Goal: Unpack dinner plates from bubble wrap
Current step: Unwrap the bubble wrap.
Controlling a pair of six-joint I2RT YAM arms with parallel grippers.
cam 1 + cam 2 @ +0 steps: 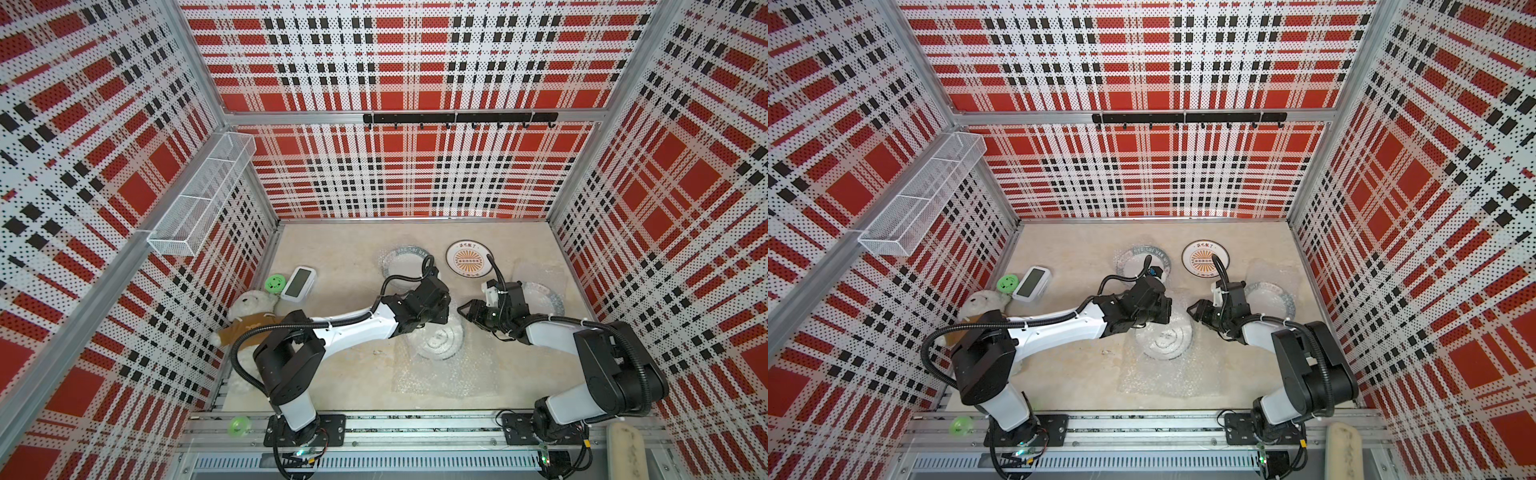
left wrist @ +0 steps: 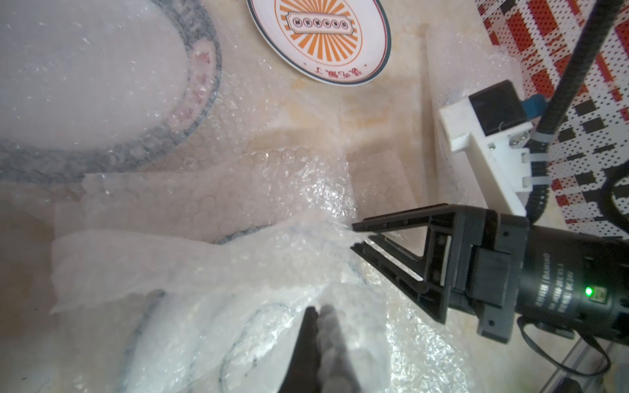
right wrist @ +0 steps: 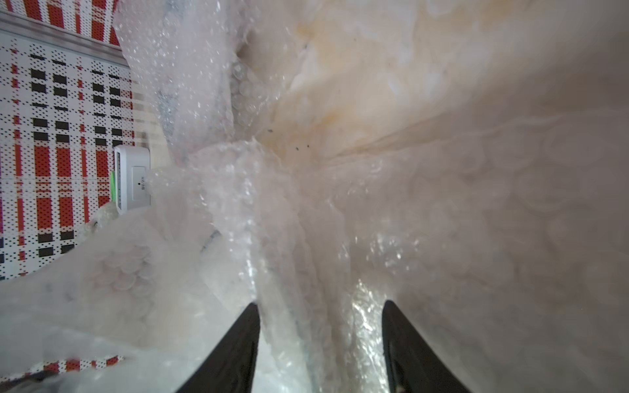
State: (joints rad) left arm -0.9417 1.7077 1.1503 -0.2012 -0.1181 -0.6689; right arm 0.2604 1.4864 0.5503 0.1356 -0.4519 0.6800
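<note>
Crumpled bubble wrap (image 3: 272, 211) is crowding the right wrist view. One glittering, bunched fold of small round bubbles is running between the two black tapered fingers (image 3: 238, 347) of the right gripper (image 3: 320, 306). Its jaws are standing part-way apart and are not pinching that fold. The left gripper (image 2: 318, 313) is pressing its jaws together amid the same film; whether a layer is caught there I cannot tell.

Both grippers are hovering over the centre plate (image 1: 438, 343), which is lying veiled under a rectangular sheet in mid-table. Four round dinner plates are showing in both top views. One bare plate (image 1: 469, 258) is sitting at the back, glossy white with an orange sunburst and a dark rim. Three are lying under whitish film: the centre one, the far plate (image 1: 399, 257) just beside the bare one, and the right-hand plate (image 1: 544, 299).

Around them the beige marbled table (image 1: 332, 374) is carrying one green disc (image 1: 275, 283), one white screened device (image 1: 298, 282) and one fluffy plush bear (image 1: 251, 309). One white wire-mesh basket (image 1: 199, 195) is hanging on the perforated plaid wall.
</note>
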